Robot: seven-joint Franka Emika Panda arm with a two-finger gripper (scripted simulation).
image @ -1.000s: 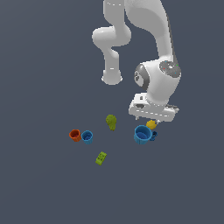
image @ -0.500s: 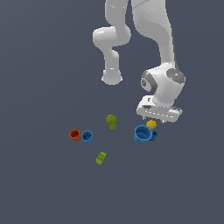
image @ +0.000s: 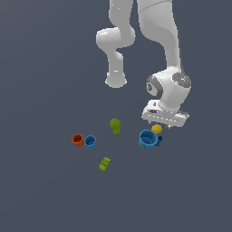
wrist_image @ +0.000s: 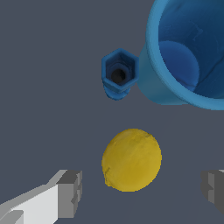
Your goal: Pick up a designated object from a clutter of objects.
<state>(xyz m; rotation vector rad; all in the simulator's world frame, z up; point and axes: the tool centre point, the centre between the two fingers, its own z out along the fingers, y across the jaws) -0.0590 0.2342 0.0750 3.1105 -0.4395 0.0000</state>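
The designated object, a small rounded yellow lump (wrist_image: 132, 159), lies on the grey floor beside the large blue cup (wrist_image: 188, 52); in the exterior view the yellow lump (image: 157, 129) peeks out just under the hand. My gripper (wrist_image: 142, 190) is open, its grey fingertips (wrist_image: 70, 193) standing either side of the lump without touching it. The gripper (image: 165, 128) hovers just above it. The rest of the clutter spreads toward the exterior view's left: a green lump (image: 115, 126), a small blue cup (image: 90, 142), an orange cup (image: 78, 140) and a green brick (image: 105, 163).
A small dark blue hexagonal piece (wrist_image: 119, 73) lies against the large blue cup (image: 147, 139), close to the yellow lump. The arm's white base (image: 116, 80) stands behind the clutter.
The arm has moved toward the exterior view's right and lowered, bringing the hand down over the yellow lump. The objects have not moved.
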